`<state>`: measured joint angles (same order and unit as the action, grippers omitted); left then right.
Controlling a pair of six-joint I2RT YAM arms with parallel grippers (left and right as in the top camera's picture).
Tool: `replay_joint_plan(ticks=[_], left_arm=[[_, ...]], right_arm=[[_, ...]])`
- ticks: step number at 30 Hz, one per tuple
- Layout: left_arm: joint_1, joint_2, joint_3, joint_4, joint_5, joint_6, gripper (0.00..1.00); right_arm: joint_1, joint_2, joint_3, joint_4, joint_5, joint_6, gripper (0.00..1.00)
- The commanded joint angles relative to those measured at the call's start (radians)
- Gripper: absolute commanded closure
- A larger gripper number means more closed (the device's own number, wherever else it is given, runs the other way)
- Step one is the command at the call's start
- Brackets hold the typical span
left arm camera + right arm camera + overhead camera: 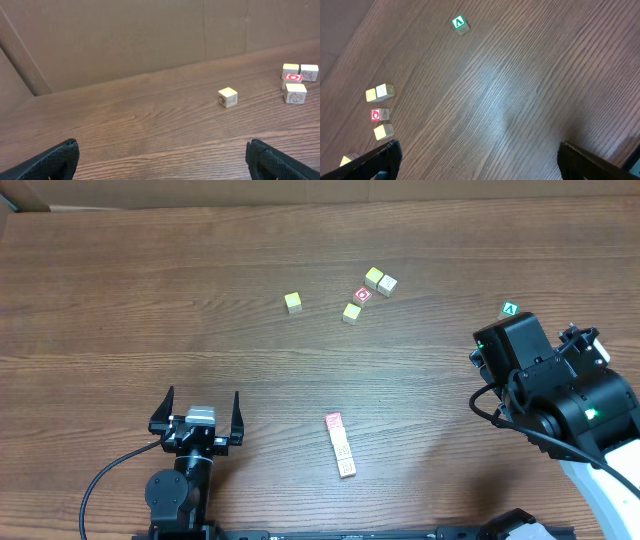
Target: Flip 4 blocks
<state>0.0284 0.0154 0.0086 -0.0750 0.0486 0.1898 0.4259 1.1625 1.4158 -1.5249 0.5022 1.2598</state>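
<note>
**Surface [120, 300].** Brown wood-grain top that carries all the items.

**Blocks [341, 445].** In the overhead view they lie in a short, slightly slanted row at lower centre, each cube touching the next. The red-faced block [334, 421] is at the upper end of the row. The others are pale, and their print is too small to read. The row lies between the two arms and apart from both. Neither wrist view shows it.

**Left claw [203, 397] [162, 162].** It is at lower left of the overhead view. The fingers stand wide apart and nothing is between them. In the left wrist view they appear at the two bottom corners.

**Right claw [480, 162].** The fingers are spread to the two bottom corners of the right wrist view, over bare wood, and hold nothing. In the overhead view the arm body at right hides the claw.

**Other cubes.**
- The green "A" cube [509, 310] [459, 23] sits alone at upper right, just above the right arm.
- The red "O" cube [362, 295] [292, 77] [376, 114] is at upper centre.
- A touching pair of cubes [380, 280] lies just above it, to its right.
- A yellow cube [352, 312] sits just below the red "O" cube.
- A lone yellow cube [292, 302] [227, 97] lies to the left of that group.
</note>
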Motion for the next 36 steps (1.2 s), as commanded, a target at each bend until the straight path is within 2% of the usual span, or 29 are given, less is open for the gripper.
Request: replay_joint_plan(ticks=[1,36], left_arm=[[0.006,-0.012,-0.004,-0.003,-0.004,-0.017,0.00],[0.006,-0.011,-0.004,-0.001,-0.004,-0.034,0.00]], right_arm=[[-0.003,-0.002,0.025,0.004,0.010,-0.004,0.00],[-0.003,-0.002,0.025,0.005,0.010,-0.004,0.00]])
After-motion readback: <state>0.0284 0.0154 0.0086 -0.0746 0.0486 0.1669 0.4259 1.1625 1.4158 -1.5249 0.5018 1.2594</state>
